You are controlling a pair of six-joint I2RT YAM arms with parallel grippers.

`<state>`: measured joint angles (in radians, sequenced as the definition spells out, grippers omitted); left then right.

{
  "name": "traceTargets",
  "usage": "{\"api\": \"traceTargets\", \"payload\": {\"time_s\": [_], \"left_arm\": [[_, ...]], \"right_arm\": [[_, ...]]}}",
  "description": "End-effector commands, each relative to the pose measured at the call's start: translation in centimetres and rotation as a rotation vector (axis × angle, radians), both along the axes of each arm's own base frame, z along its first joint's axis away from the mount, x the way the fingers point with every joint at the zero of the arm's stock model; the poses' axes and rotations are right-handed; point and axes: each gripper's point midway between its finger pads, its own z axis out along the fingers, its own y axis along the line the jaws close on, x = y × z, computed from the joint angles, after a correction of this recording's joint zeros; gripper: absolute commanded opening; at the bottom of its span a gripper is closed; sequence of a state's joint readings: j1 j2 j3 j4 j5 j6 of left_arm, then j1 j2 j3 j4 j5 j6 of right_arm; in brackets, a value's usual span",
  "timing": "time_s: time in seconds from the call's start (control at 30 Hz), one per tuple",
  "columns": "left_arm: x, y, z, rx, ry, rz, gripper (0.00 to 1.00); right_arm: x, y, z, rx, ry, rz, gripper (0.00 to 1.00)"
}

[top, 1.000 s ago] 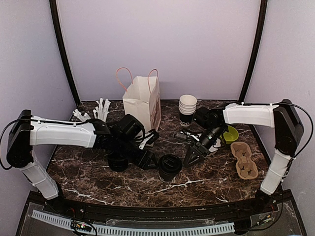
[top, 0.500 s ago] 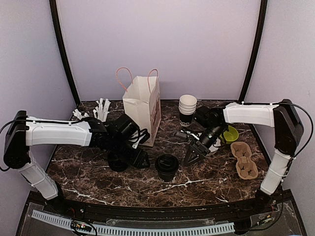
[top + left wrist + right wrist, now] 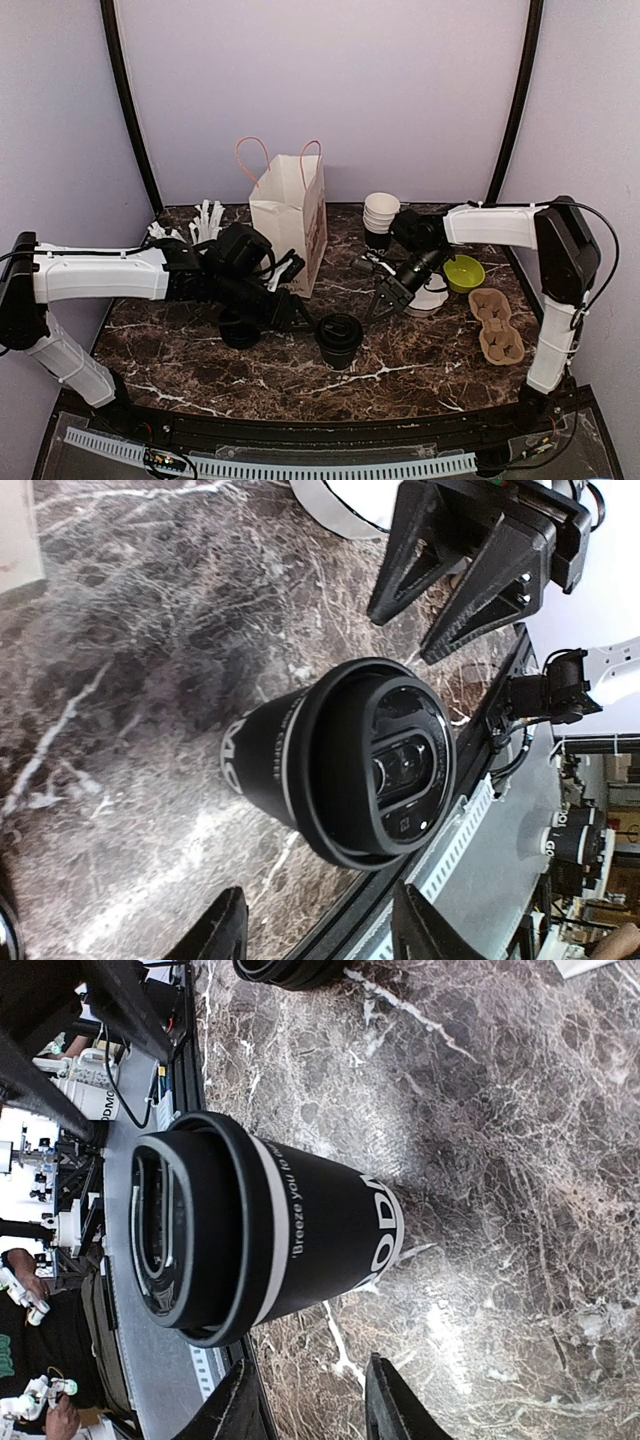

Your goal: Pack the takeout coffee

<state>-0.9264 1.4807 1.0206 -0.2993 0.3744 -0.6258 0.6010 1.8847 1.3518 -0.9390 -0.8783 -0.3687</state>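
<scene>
the small black lidded paper cup (image 3: 340,338) stands upright and free on the dark marbled table (image 3: 430,372), between the left gripper (image 3: 320,935) and right gripper (image 3: 310,1405), both spread and empty. best to pinch its wall below the lid, level and gently.

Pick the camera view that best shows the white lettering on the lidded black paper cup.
Right wrist: the lidded black paper cup shows its side, lettering legible. Left wrist shows mostly its lid; top external shows it small.

The takeout coffee (image 3: 340,338) stood upright on the marble table (image 3: 430,365) between the left gripper (image 3: 292,312) and the right gripper (image 3: 383,300), near the paper bag (image 3: 290,215).
</scene>
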Motion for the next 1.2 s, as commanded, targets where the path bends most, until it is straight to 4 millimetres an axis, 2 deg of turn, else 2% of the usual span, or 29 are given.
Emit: {"api": "traceTargets", "payload": {"time_s": [0.0, 0.17, 0.47, 0.67, 0.9, 1.03, 1.17], "left_arm": [[-0.4, -1.4, -0.2, -0.070, 0.053, -0.022, 0.50], [-0.5, -1.8, -0.8, -0.061, 0.068, -0.039, 0.47], [-0.1, -1.3, -2.1, -0.027, 0.081, -0.024, 0.42], [0.4, -0.9, -2.8, -0.013, 0.086, -0.007, 0.41], [0.4, 0.6, -5.9, 0.103, 0.126, 0.024, 0.40], [0.2, 2.4, -8.7, 0.227, 0.166, 0.055, 0.39], [-0.4, 4.4, -11.7, 0.338, 0.208, 0.072, 0.37]], "right_arm": [[0.4, 0.7, 0.5, 0.032, 0.023, -0.005, 0.37], [0.1, 0.9, 0.5, 0.048, 0.051, 0.001, 0.40], [-0.6, 1.5, 0.5, 0.072, 0.085, 0.030, 0.41], [-1.1, 2.0, -0.1, 0.064, 0.112, 0.045, 0.41], [-1.6, 2.4, -1.2, 0.025, 0.114, 0.055, 0.41], [-1.2, 2.1, -3.3, -0.072, 0.090, 0.022, 0.40], [-0.1, 0.0, -7.9, -0.280, 0.026, -0.040, 0.39]]}}
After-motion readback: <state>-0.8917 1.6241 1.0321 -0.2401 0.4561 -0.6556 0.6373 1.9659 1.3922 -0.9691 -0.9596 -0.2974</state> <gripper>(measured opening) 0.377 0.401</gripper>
